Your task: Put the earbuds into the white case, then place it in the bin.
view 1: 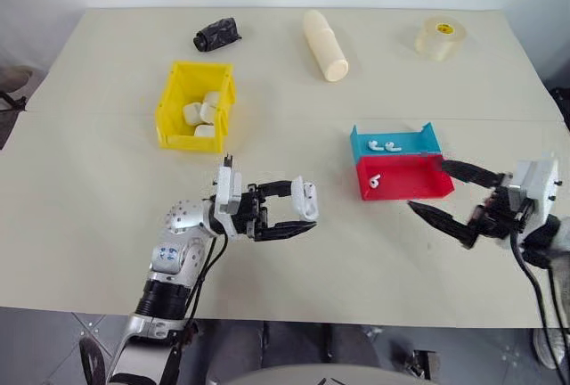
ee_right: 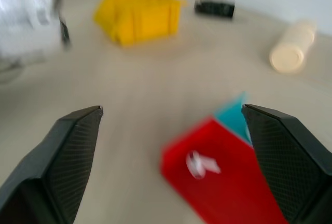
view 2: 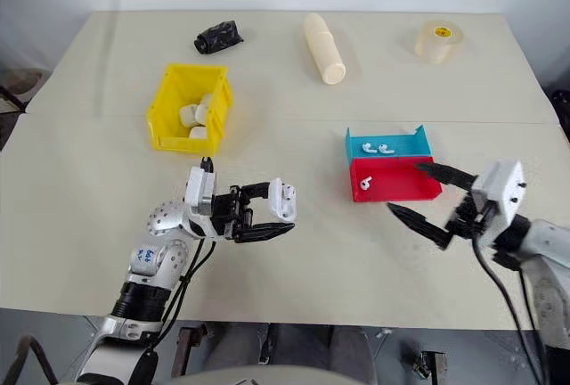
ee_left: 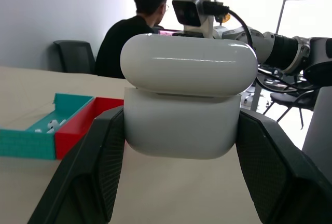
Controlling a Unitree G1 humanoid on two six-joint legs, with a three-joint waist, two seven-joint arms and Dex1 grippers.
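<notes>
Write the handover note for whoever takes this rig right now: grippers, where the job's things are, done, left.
Left gripper: shut on a white case, lid open, held above the table.
Right gripper: open, empty, beside the red tray.
Earbuds: one in the red tray, two in the blue tray.
Yellow bin: already holds several white cases.
Done: the cases in the bin.
Left: bin the held case; whether it is loaded cannot be seen. Three earbuds remain in the trays.

I see bin [view 1: 195, 106] far left holding cases [view 1: 201, 113]; two trays [view 1: 398, 164] right, earbuds [view 1: 383, 145] inside; cylinder [view 1: 325, 45] and tape [view 1: 440, 36] behind.
</notes>
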